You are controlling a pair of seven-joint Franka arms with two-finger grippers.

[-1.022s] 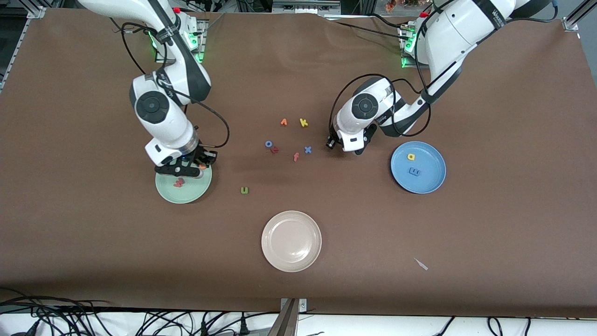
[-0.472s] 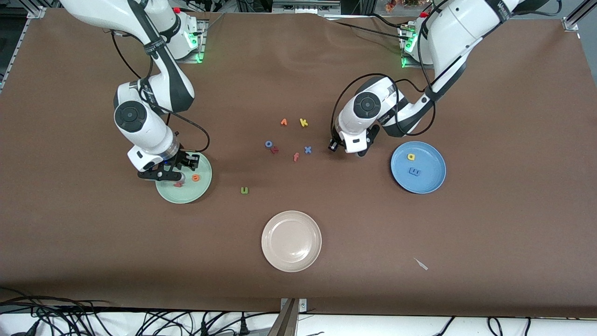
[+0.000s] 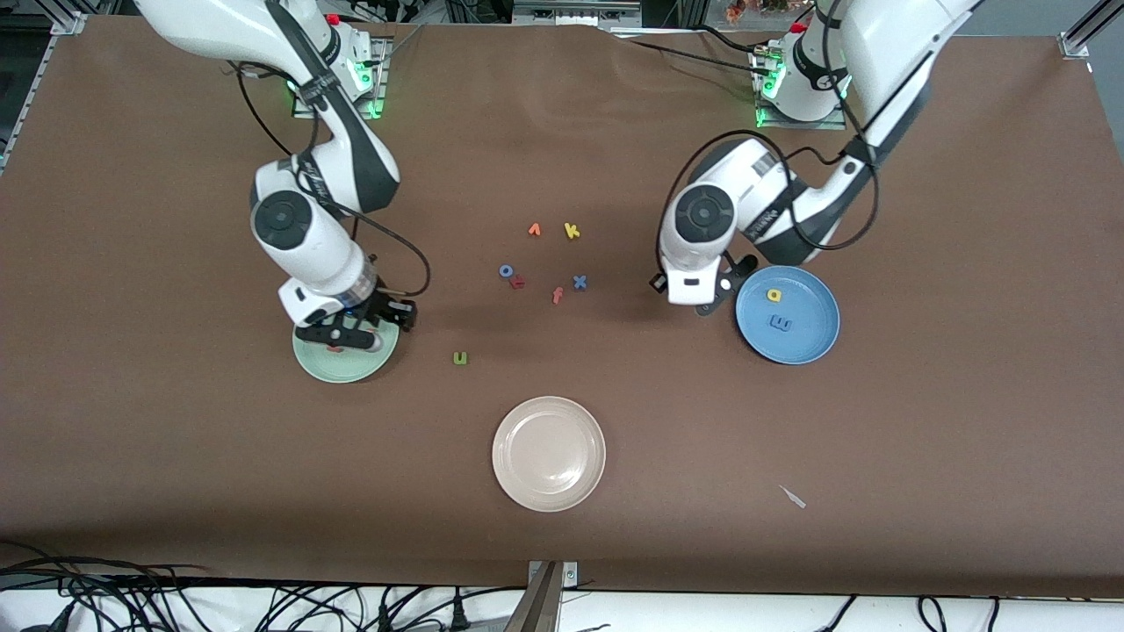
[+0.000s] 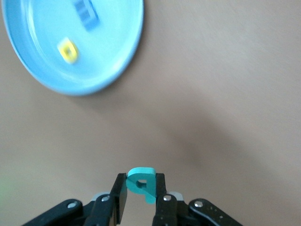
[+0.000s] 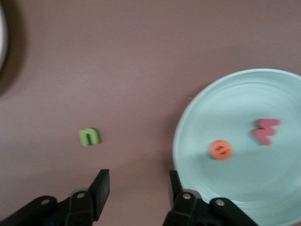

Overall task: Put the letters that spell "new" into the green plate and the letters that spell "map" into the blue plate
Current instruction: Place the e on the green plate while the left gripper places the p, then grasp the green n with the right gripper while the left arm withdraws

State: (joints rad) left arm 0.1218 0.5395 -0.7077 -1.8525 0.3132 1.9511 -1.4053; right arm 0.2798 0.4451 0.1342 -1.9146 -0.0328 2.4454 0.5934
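Observation:
The green plate [image 3: 344, 362] holds the salmon w [image 5: 266, 130] and orange e [image 5: 220, 150]. My right gripper [image 5: 138, 186] hangs open and empty over that plate's rim [image 5: 188, 127], on the side toward the olive n [image 3: 460, 357], which lies on the table. In the front view the right gripper [image 3: 356, 332] covers the e. The blue plate [image 3: 808, 347] carries the yellow a [image 3: 774, 296] and blue m [image 3: 780, 324]. My left gripper [image 4: 141, 188] is shut on the teal p [image 4: 142, 182], above the table just beside the blue plate [image 4: 113, 47].
A beige plate [image 3: 549, 453] sits nearer the front camera, mid-table. Loose letters lie in the middle: orange v [image 3: 534, 230], yellow k [image 3: 572, 231], blue o [image 3: 507, 270], salmon f [image 3: 557, 295], blue x [image 3: 580, 282]. A small scrap [image 3: 793, 497] lies near the front edge.
My right gripper opened and the orange e now lies in the green plate; the gripper shifted back toward the n. My left gripper carried the p closer to the blue plate.

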